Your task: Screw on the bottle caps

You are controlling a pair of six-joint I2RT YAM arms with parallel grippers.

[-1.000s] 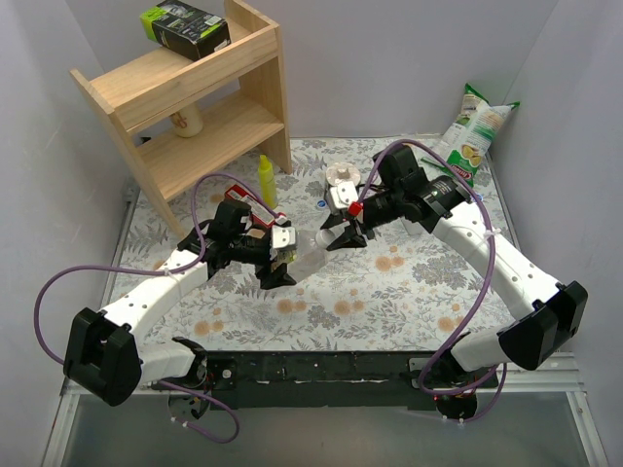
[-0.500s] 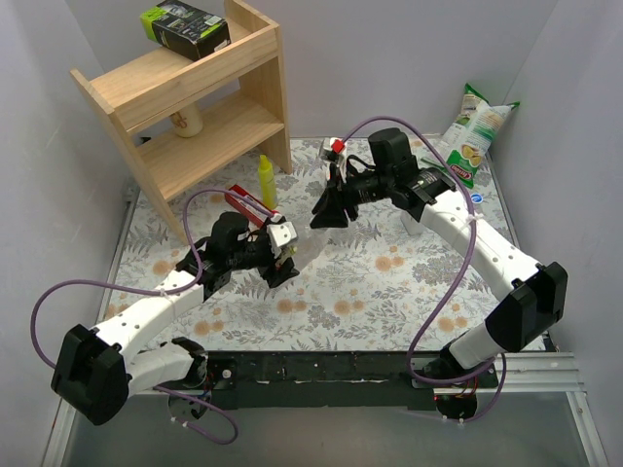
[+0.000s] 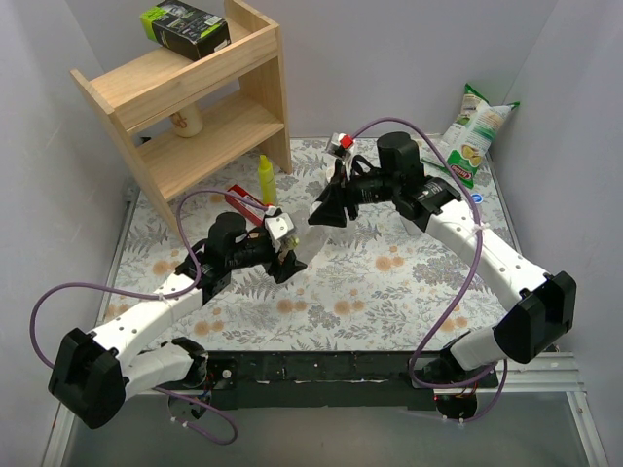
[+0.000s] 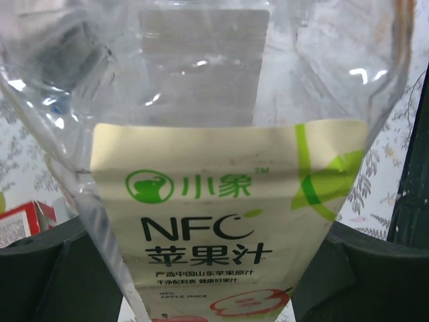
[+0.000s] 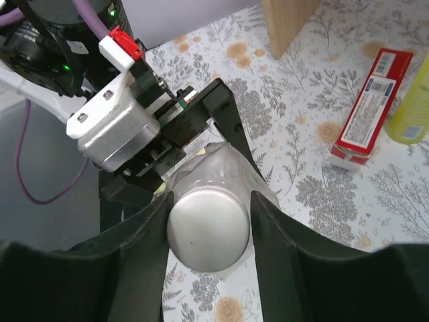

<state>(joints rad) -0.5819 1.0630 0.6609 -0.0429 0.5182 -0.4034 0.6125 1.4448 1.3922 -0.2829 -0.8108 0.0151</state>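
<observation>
My left gripper (image 3: 283,259) is shut on a clear bottle (image 3: 310,239) with a cream label and holds it tilted above the table, neck toward the right arm. In the left wrist view the bottle (image 4: 228,201) fills the frame between the dark fingers (image 4: 53,275). My right gripper (image 3: 326,212) is closed around the wide white cap (image 5: 208,231) that sits on the bottle's neck, with a finger (image 5: 141,255) on each side of it. A small blue cap (image 3: 476,201) lies on the table beside the right forearm.
A wooden shelf (image 3: 195,107) stands at the back left with a green box (image 3: 185,29) on top. A yellow squeeze bottle (image 3: 265,180) and a red box (image 3: 243,202) lie near its foot. A snack bag (image 3: 477,131) leans at the back right.
The right gripper has shifted back and left and its wrist has turned. The left gripper has raised and tilted the bottle toward it. Both arms have moved a little in the last half second.
</observation>
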